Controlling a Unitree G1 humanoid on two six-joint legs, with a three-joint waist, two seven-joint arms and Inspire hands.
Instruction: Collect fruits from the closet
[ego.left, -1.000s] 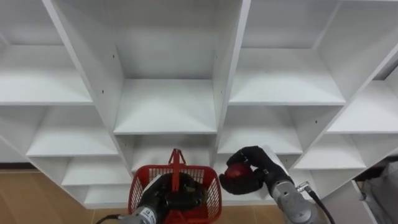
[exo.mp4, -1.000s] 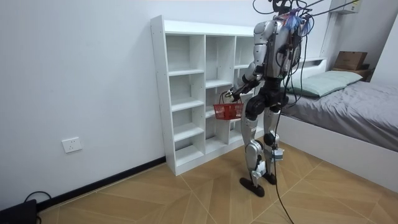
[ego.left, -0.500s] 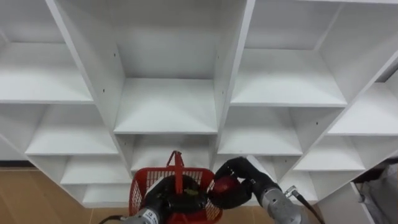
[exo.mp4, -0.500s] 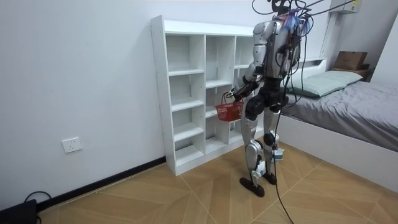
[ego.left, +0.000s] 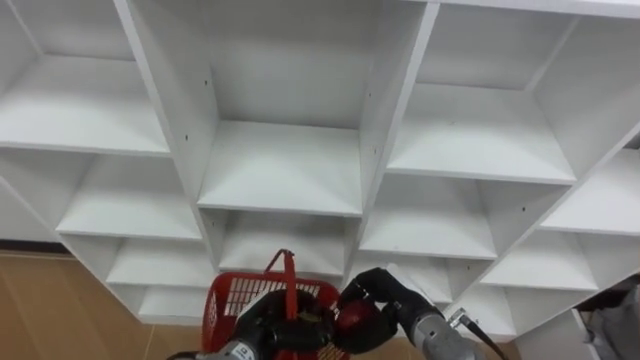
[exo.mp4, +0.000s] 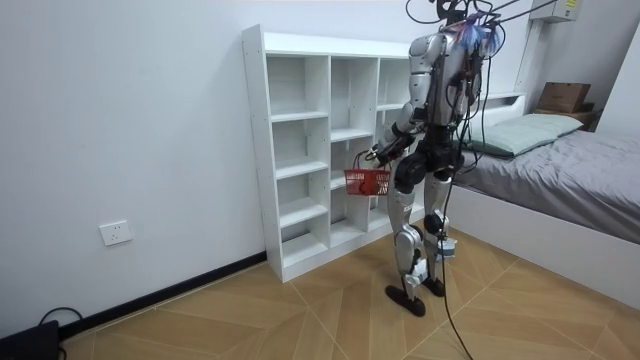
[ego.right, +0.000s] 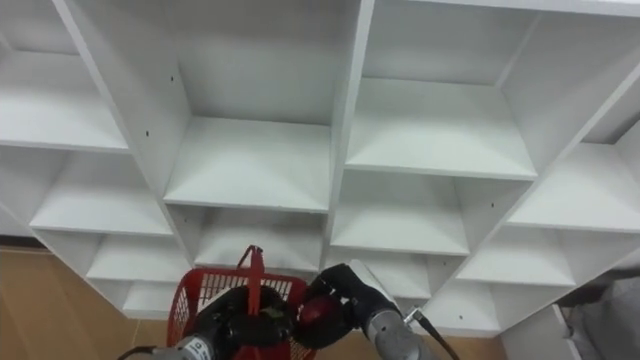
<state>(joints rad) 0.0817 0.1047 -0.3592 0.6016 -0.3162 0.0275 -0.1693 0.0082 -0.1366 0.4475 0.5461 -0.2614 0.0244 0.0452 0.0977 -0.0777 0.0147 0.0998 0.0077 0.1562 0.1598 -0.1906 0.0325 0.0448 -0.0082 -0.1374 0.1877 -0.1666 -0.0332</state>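
Fruit: one, red, grasped in right robot hand over one red basket; left robot hand grips handle.

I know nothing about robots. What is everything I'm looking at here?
closet: one, white, against the wall, in front of the robot
basket: one, red, held before the closet's lower shelves
fruit: one, dark red, at the basket's rim
bed: one, grey cover, room view's right
pillow: one, pale green, on the bed
wall socket: one, white, low on the wall
floor: wooden, brown
left hand: dark, gripping the basket
right hand: dark, curled round the fruit
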